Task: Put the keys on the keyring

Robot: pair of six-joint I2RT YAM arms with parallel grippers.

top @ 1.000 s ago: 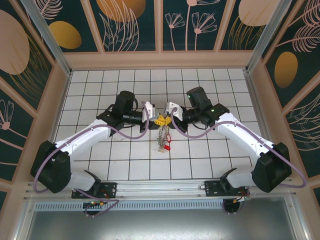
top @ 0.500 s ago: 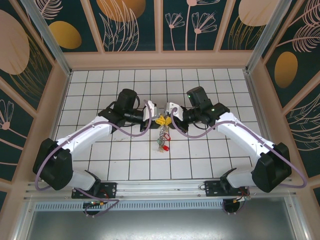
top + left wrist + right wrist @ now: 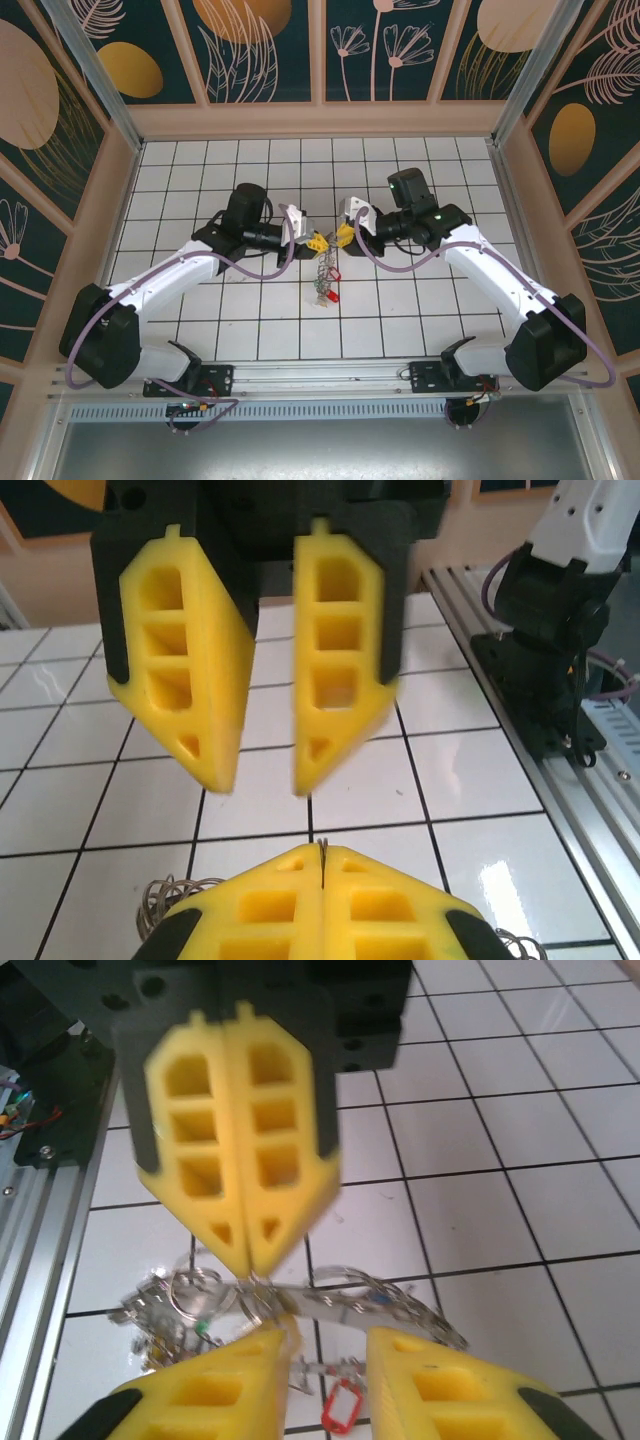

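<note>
My left pincer (image 3: 248, 1260) is clenched. Its two yellow fingers (image 3: 190, 1130) are pressed flat against each other with no gap along the seam. Right at its tips it pinches the top of the bunch of keys (image 3: 190, 1310), which hangs straight down from the grip. The part just under the tips is a tangle of thin wire loops (image 3: 196, 1285). From there a string of small metal pieces hangs down. Low in the bunch is a small red tag (image 3: 340, 1405). I cannot tell whether the bottom of the bunch touches the tiles or hangs clear of them.

Facing it tip to tip, and just beside it, is my right pincer (image 3: 260, 780). It is released: its fingers stand apart with a clear gap between them and nothing clamped in it. Seen from the right wrist, the metal string crosses in front of that gap and the red tag shows through it. I cannot tell whether the nearer right finger brushes a loop.

Further out, both pincers hover over the middle of the white tiled table (image 3: 200, 180), each arm reaching in from its own side. Behind the right pincer, at the table's near edge, are the right arm's black base (image 3: 550, 630) and the aluminium rail (image 3: 600, 780).
</note>
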